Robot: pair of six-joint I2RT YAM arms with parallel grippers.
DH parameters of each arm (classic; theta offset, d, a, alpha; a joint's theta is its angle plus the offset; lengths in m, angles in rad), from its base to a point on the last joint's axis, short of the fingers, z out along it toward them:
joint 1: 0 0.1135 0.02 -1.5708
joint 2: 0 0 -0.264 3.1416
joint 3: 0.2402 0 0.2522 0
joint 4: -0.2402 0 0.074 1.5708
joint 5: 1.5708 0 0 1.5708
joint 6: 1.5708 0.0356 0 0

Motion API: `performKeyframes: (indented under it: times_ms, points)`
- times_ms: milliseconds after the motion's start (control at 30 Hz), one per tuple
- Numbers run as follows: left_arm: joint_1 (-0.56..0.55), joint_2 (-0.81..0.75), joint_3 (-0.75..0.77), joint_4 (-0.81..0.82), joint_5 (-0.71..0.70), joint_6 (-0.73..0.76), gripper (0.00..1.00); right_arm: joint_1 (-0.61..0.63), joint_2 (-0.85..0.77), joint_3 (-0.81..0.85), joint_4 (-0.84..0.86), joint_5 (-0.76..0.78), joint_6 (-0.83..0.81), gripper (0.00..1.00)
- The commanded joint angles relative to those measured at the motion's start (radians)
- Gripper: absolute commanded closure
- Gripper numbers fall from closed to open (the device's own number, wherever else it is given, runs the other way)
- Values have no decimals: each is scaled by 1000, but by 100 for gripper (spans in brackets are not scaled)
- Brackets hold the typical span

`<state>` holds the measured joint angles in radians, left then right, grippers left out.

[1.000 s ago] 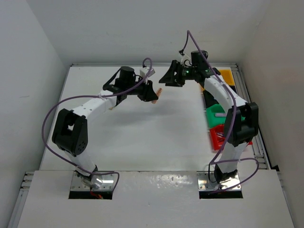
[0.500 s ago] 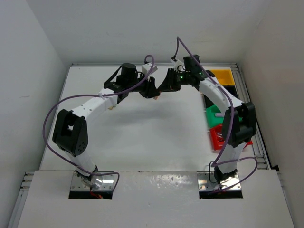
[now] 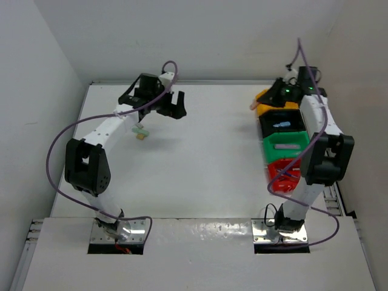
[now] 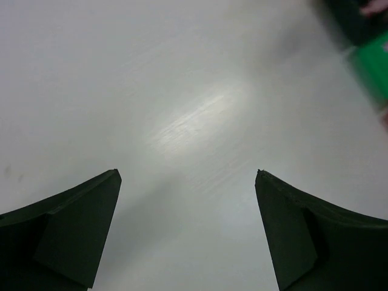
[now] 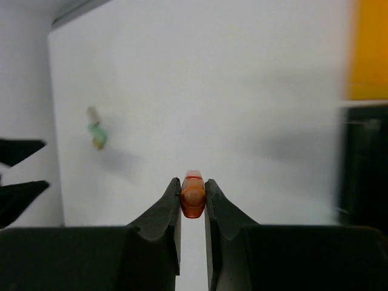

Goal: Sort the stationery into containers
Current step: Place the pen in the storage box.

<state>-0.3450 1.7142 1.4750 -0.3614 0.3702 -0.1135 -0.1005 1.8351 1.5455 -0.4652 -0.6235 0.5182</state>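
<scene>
Marker [image 5: 193,199], orange, is pinched by the right claw [image 5: 193,189] and held up by the yellow bin [image 5: 368,48], likely so it can be dropped in the black one. The left claw [image 4: 187,176] is spread wide and empty; a green thing [image 3: 140,131], maybe an eraser, is seen near it.

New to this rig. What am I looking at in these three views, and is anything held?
Two robot arms are bolted at the near table edge, each ending in a two-finger gripper. The wide picture comes from a fixed overhead camera. The other two look out from each wrist.

The left gripper is open and empty. The right gripper is shut on a short orange marker near the yellow bin. The black bin, green bin and red bin follow along the right edge. One small green item lies loose on the table.
</scene>
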Motion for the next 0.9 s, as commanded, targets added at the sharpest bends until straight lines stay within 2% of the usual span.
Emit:
performKeyframes:
  times_ms: [0, 167, 233, 267, 300, 367, 400, 433, 600, 700, 800, 867]
  points:
    - [69, -21, -24, -85, -161, -2, 0, -119, -82, -13, -85, 77, -96, 100]
    - [106, -65, -110, -17, -292, -14, 0, -218, -39, -5, -122, 171, -213, 100]
    - [121, -39, -91, -46, -307, -2, 0, -234, -8, 7, -122, 206, -219, 100]
    - [126, -25, -64, -86, -347, 11, 0, -235, 4, 21, -125, 215, -219, 96]
    - [130, -15, -56, -102, -365, 12, 0, -235, 25, 27, -128, 226, -225, 81]
    - [161, 19, -33, -137, -405, 27, 0, -235, 42, 39, -124, 254, -230, 64]
    - [175, 27, -30, -142, -409, 22, 0, -235, 59, 45, -122, 264, -231, 53]
    - [202, 38, -27, -146, -407, 14, 0, -235, 67, 50, -122, 298, -225, 50]
    - [282, 42, -33, -145, -384, -54, 1, -240, 78, 88, -119, 321, -207, 44]
    - [311, 48, -41, -140, -375, -69, 7, -240, 56, 103, -124, 283, -189, 44]
    - [342, 77, -36, -129, -309, -52, 21, -231, 20, 84, -116, 239, -153, 44]
    - [345, 100, -15, -137, -280, -45, 26, -223, -8, 55, -110, 223, -142, 44]
